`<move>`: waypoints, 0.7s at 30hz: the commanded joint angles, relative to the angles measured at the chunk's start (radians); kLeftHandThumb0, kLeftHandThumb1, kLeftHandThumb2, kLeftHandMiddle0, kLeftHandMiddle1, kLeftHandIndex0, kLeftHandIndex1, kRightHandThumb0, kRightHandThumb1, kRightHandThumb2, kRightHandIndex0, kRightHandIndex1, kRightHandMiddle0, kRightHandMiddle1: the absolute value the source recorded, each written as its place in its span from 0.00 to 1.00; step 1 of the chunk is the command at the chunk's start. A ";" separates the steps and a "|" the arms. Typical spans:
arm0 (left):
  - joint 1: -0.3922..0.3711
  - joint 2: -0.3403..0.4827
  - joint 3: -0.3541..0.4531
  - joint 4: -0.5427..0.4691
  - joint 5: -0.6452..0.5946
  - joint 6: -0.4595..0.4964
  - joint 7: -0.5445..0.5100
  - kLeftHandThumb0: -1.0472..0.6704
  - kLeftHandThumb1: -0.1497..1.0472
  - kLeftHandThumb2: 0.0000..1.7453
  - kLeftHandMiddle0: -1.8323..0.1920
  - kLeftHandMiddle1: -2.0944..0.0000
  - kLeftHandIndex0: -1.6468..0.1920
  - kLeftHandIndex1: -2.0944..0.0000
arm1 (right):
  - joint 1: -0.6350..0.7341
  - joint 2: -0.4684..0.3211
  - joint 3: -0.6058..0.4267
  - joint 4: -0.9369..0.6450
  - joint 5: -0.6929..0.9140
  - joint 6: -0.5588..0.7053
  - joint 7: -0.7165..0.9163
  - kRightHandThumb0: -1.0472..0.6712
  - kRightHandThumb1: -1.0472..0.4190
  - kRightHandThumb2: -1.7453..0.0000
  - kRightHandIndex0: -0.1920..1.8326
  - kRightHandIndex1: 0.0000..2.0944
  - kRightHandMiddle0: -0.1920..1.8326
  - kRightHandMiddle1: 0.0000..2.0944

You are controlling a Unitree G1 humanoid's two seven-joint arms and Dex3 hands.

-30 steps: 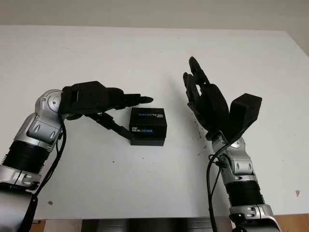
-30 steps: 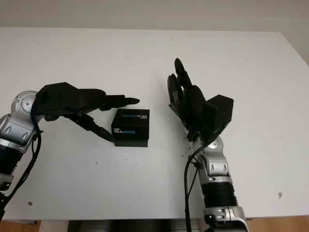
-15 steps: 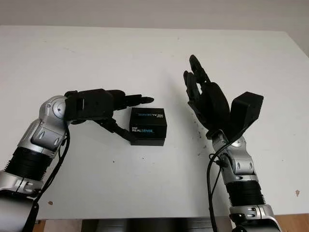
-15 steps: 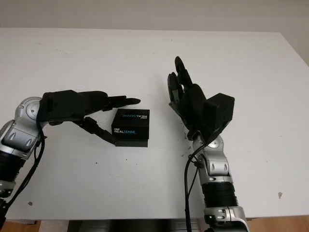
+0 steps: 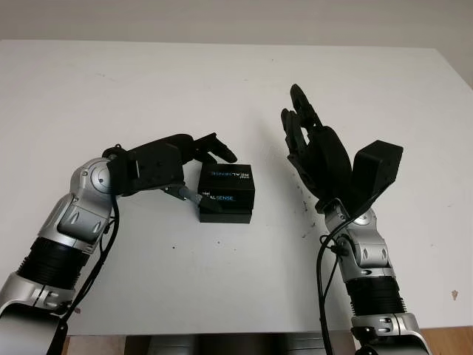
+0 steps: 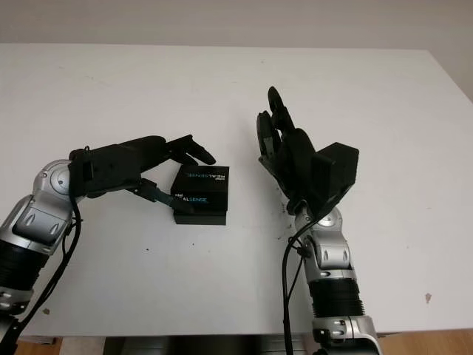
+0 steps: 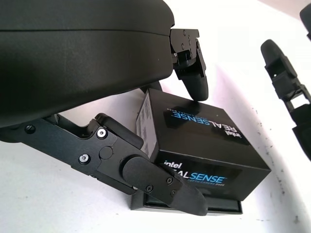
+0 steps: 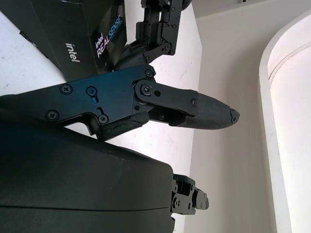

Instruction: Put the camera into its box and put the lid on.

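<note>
One black camera box (image 5: 227,192), lid on and printed "intel REALSENSE", sits near the middle of the white tabletop (image 5: 222,81). The left hand (image 5: 177,159) is at the box's left side, its lower finger (image 7: 160,187) touching the near face and an upper fingertip (image 7: 194,82) at the lid's far edge, not yet clamping. The right hand (image 5: 318,159) is raised to the box's right, open, well apart from it.

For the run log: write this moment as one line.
left hand: closing around RealSense box, lid on | right hand: open, raised beside box | table
</note>
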 commanded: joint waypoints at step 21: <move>0.083 -0.040 0.044 -0.072 -0.062 0.045 0.074 0.48 1.00 0.07 0.83 0.18 0.90 0.20 | 0.001 -0.001 -0.014 -0.025 0.012 0.011 0.002 0.24 0.00 0.65 0.05 0.02 0.06 0.02</move>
